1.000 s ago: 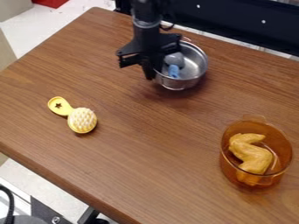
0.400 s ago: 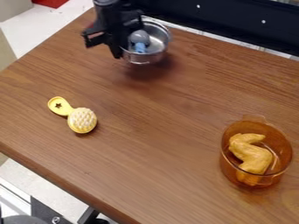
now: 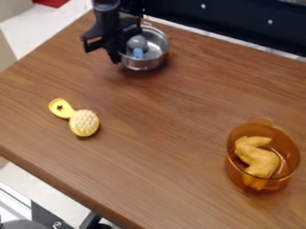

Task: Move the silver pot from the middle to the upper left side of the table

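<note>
"Where did the silver pot [image 3: 142, 65] stand in the task?"

"At the far left part of the table [image 3: 155, 147], close to the far edge; transport was therefore judged nearly complete. Whether its base met the wood could not be told. Any last lowering, the release and the arm's withdrawal remained."

"And the fingers of the gripper [image 3: 121, 53]?"

"They appeared closed on the pot's left rim, one of them outside the wall."

"What did the pot contain?"

"A rounded grey piece [image 3: 137, 42] with a blue part [image 3: 138, 53] on its near side, both well within the rim."

"Were other vessels present?"

"One: a translucent amber container [image 3: 263, 187], upright at the near right, well apart from the pot. It enclosed a tan, wing-shaped item [image 3: 257, 156]. A yellow utensil [image 3: 83, 123], its head round and textured, lay to the left, nearer than the pot and outside both vessels."
</note>
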`<state>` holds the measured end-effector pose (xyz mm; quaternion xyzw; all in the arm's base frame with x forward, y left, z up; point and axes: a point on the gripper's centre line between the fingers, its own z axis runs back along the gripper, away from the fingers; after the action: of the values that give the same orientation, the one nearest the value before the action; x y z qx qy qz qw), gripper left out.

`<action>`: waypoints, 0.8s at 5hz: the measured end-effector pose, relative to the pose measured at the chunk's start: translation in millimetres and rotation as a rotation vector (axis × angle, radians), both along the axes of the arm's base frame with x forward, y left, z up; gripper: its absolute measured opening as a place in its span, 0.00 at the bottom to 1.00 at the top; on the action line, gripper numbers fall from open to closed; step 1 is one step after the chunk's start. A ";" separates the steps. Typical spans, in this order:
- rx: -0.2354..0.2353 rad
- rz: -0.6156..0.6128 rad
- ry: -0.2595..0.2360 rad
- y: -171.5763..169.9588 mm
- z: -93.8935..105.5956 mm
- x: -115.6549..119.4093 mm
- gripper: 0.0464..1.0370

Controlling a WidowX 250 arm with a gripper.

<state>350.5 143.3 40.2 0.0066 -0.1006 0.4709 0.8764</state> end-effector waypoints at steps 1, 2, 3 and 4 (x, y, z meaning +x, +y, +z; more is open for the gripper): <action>0.010 0.006 0.000 0.7 -4.9 -2.6 0.01; 0.005 0.013 0.001 1.7 -8.5 -6.2 0.01; 0.032 0.016 0.014 2.1 -10.2 -8.1 0.03; 0.059 0.016 0.063 -0.1 -14.4 -16.1 0.19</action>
<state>334.4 143.2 25.8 0.0479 -0.0867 0.4743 0.8748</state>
